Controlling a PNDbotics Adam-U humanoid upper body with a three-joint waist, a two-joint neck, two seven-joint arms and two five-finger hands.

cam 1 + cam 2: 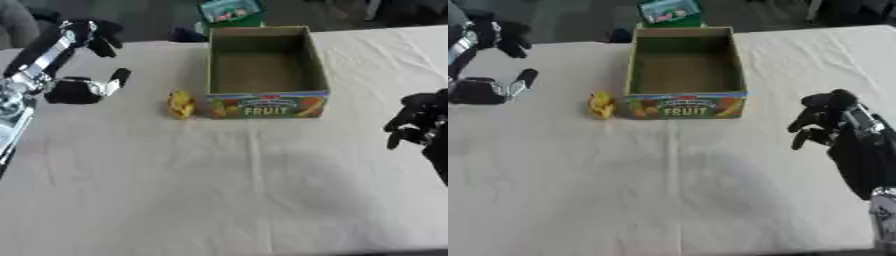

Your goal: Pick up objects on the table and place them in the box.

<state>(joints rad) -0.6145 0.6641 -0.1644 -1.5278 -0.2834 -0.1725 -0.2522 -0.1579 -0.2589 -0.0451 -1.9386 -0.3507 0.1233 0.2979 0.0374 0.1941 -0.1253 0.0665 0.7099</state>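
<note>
1. The small yellow object lies on the worktop, just left of the left front corner of the empty fruit box.
2. Judged best: bring the nearer left hand down from the outer side, so the box wall does not block the fingers.
3. Left fingers are relaxed and released, holding nothing.
4. Right hand hovers with fingers curled downward, empty.
</note>
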